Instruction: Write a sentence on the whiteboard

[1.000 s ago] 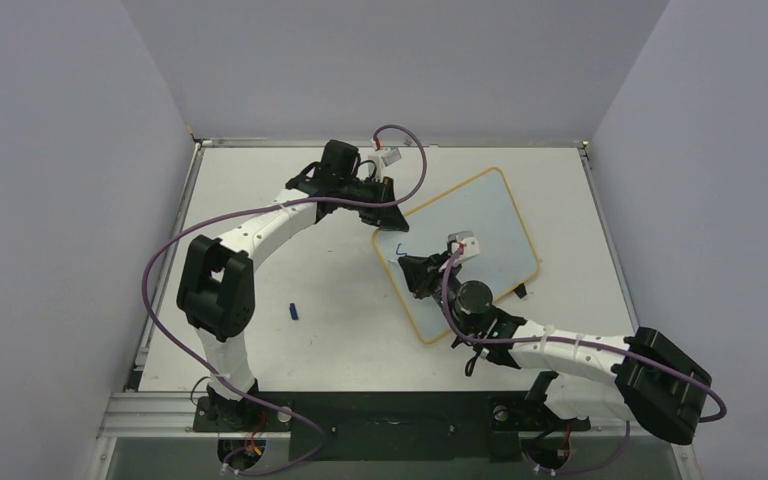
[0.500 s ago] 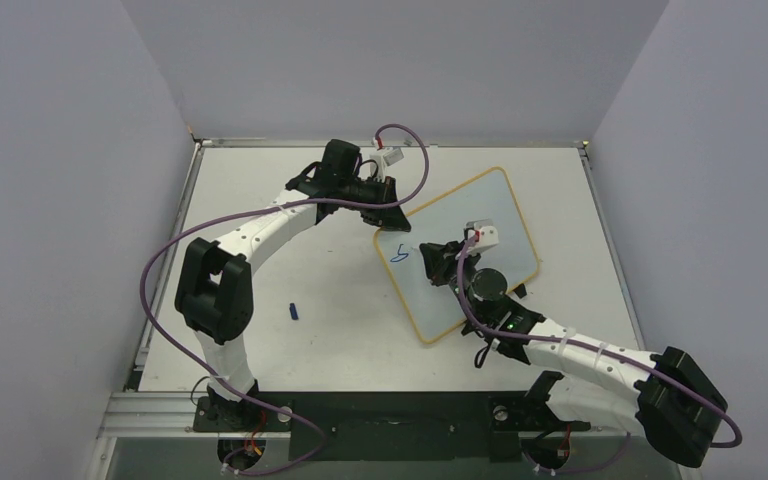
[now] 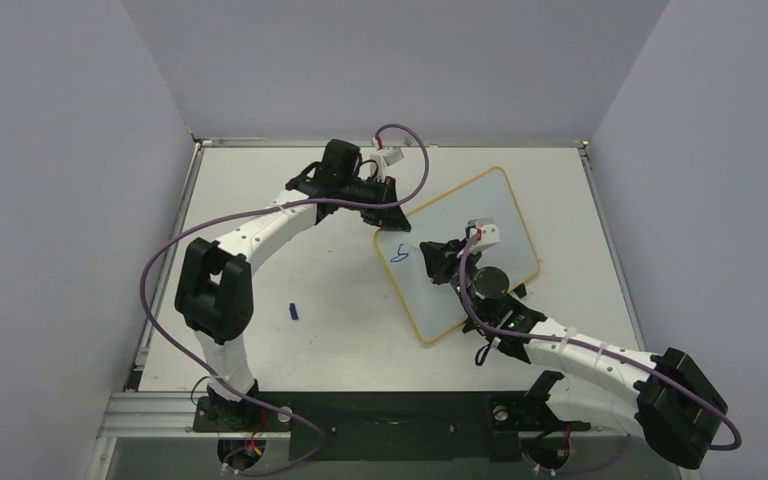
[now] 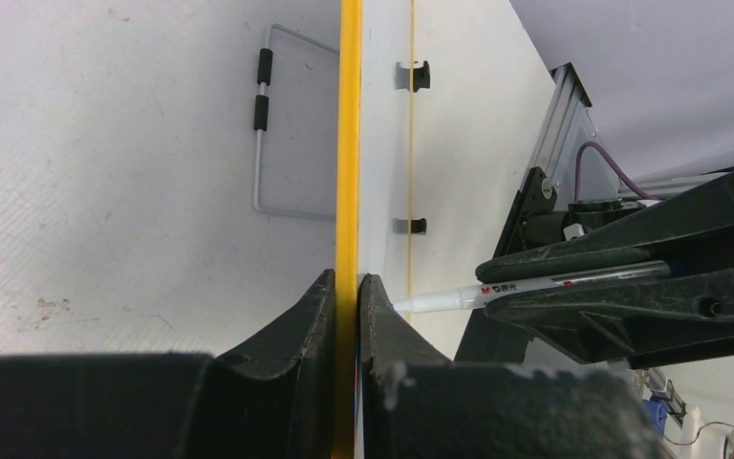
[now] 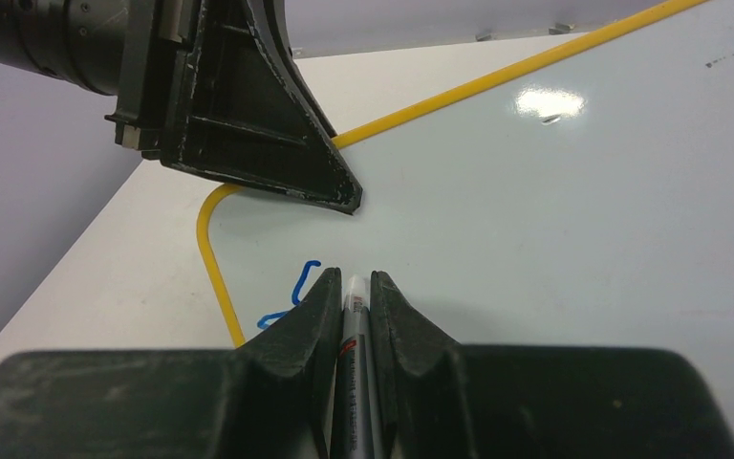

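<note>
Toward the left of the desk (image 3: 260, 340) lies a small blue piece (image 3: 294, 311), well apart from everything else; what it is cannot be made out. Farther right, the left arm bends across the far side, and its left claw (image 3: 392, 222) is clenched on the far-left corner of the whiteboard (image 3: 485, 205). From the left wrist, the two black fingers (image 4: 317, 301) pinch the thin yellow frame (image 4: 350, 143) edge-on.

The whiteboard sits right of the desk's centre, turned at an angle to its edges, with a black foot (image 3: 520, 291) showing at its near-right side. Close to the gripped corner, the sentence (image 3: 398, 255) is so far one short blue curl (image 5: 291, 296), just inside the yellow frame.

Right of that mark, the right claw (image 3: 430, 262) hangs over the white face (image 5: 583, 210), closed tight around a marker (image 5: 354, 382). Its pale tip pokes out between the fingertips and points about level at the whiteboard beside the curl. Whether it touches cannot be told.
</note>
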Available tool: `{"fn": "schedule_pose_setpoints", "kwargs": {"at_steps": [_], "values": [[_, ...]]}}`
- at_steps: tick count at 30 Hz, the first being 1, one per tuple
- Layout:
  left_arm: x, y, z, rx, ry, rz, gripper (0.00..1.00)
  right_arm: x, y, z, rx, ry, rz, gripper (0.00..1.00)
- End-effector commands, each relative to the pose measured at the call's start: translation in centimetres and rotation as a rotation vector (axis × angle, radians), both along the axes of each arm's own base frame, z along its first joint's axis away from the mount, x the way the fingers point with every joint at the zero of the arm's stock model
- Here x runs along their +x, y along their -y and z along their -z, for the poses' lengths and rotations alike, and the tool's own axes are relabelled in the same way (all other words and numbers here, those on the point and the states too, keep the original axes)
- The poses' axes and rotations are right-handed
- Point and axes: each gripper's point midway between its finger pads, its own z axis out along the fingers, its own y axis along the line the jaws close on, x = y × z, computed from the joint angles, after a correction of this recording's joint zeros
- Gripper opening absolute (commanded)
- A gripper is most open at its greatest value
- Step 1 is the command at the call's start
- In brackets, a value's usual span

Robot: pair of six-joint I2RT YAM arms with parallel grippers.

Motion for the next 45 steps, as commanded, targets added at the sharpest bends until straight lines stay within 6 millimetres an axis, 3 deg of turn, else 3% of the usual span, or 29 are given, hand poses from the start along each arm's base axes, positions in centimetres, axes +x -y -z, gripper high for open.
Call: {"fn": "schedule_pose_setpoints", "kwargs": {"at_steps": [1,8,15,19,29,45], "values": [[0.5,-0.2,-1.0,0.023,0.101,-0.013,0.0,0.3,-1.0,-1.4,0.051,0.03,-0.027,0.0],[0.5,-0.3,-0.9,0.026,0.101,-0.014,0.0,0.6,-1.3,-0.9,0.039,0.016,-0.025,0.0],[0.5,-0.3,-0.9,0.026,0.101,-0.014,0.0,1.9,1.5,0.1,0.005,-0.015,0.094,0.0],[0.5,-0.2,-1.0,0.025,0.103,-0.014,0.0,2.5,2.1,0.0,-0.016,-0.015,0.112,0.0],[0.4,-0.1,-0.9,0.025,0.102,-0.01,0.0,1.1,0.9,-5.2,0.082,0.053,0.015,0.0],[0.2,-0.1,-1.2,0.021,0.105,-0.003,0.0,2.5,-0.6,-5.2,0.07,0.035,0.014,0.0]]}}
